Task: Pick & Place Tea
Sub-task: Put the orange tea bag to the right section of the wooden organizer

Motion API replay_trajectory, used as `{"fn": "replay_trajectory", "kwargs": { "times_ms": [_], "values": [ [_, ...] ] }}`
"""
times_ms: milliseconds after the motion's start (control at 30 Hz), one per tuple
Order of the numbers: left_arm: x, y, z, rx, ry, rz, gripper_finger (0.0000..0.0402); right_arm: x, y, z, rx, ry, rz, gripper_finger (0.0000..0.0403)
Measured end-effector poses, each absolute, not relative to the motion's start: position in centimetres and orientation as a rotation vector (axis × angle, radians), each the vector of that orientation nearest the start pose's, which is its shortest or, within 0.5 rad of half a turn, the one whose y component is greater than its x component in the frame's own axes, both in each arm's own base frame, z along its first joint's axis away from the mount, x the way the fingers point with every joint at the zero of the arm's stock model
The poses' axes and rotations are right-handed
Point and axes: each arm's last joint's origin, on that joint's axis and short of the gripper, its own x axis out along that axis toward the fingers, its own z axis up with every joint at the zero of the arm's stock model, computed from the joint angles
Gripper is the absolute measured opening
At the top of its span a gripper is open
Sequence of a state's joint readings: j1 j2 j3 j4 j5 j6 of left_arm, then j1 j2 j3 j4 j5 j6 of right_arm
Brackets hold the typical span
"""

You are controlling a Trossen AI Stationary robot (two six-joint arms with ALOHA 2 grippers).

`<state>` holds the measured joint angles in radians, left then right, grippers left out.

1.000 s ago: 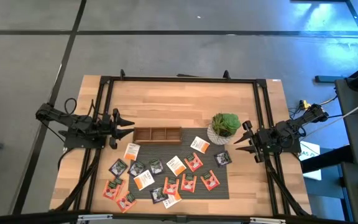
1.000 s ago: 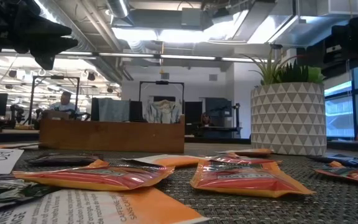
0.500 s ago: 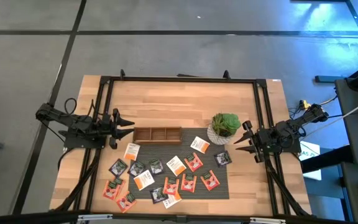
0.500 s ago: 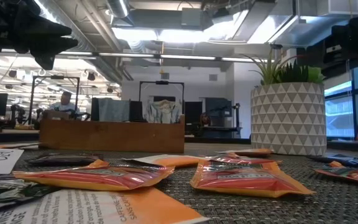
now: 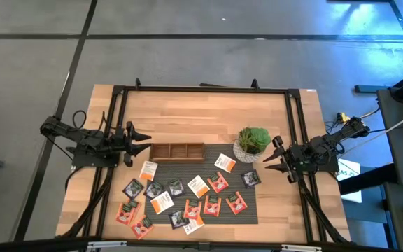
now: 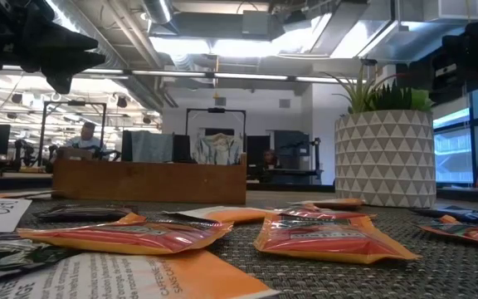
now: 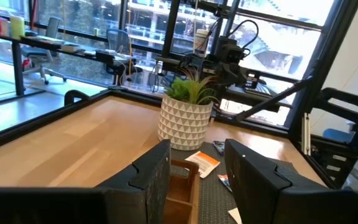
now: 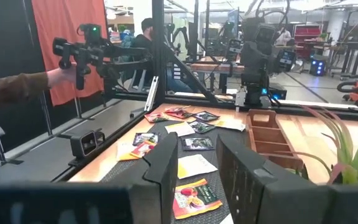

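Observation:
Several tea sachets, orange-red (image 5: pixel 217 183), dark (image 5: pixel 133 187) and white with orange (image 5: pixel 161 202), lie flat and scattered on a dark mat (image 5: pixel 250 210) in the table's near half. The low view shows them close up (image 6: pixel 330 237). My left gripper (image 5: pixel 142 138) hovers level at the left edge, open, pointing across the table. My right gripper (image 5: pixel 270 159) hovers level at the right edge, open, beside the plant. Both wrist views show the fingers (image 7: pixel 151 177) (image 8: pixel 166 171) with nothing between them.
A long wooden three-compartment tray (image 5: pixel 177 151) stands just beyond the sachets, near my left gripper. A potted green plant (image 5: pixel 252 142) stands right of it. A black frame (image 5: pixel 201 89) runs round the table. Beyond the table a person's hand (image 8: pixel 61 74) holds a handheld device.
My right gripper has kept still. The sachets, the tray and my left gripper have kept still.

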<state>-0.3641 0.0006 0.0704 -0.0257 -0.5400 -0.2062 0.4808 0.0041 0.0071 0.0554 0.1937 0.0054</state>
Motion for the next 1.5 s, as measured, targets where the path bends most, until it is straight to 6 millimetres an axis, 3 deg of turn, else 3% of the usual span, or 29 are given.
{"fn": "replay_trajectory", "kwargs": {
  "times_ms": [300, 533, 700, 900, 1067, 1300, 1500],
  "values": [
    [8.8, -1.6, 18.5, -0.339, -0.080, 0.209, 0.0148, 9.3, 4.0, 17.2, 0.027, -0.040, 0.213, 0.0098],
    [9.0, -1.8, 19.1, -0.290, -0.117, 0.159, 0.0148, 10.5, 4.6, 21.1, -0.132, -0.006, 0.212, 0.0072],
    [9.8, -2.3, 19.6, -0.217, -0.131, 0.127, 0.0148, 13.2, 6.0, 24.4, -0.244, 0.091, 0.214, 0.0053],
    [11.8, -3.1, 19.3, -0.209, -0.077, 0.090, 0.0144, 17.9, 8.2, 26.1, -0.340, 0.264, 0.162, 0.0038],
    [14.7, -4.3, 21.0, -0.174, 0.043, 0.076, 0.0128, 21.5, 10.1, 25.2, -0.390, 0.382, 0.174, 0.0031],
    [21.4, -6.9, 23.4, -0.092, 0.246, 0.072, 0.0096, 25.3, 12.1, 22.1, -0.448, 0.527, 0.188, 0.0022],
    [26.5, -8.8, 23.1, -0.053, 0.346, 0.077, 0.0070, 27.3, 13.3, 19.0, -0.397, 0.643, 0.183, 0.0008]
  ]
}}
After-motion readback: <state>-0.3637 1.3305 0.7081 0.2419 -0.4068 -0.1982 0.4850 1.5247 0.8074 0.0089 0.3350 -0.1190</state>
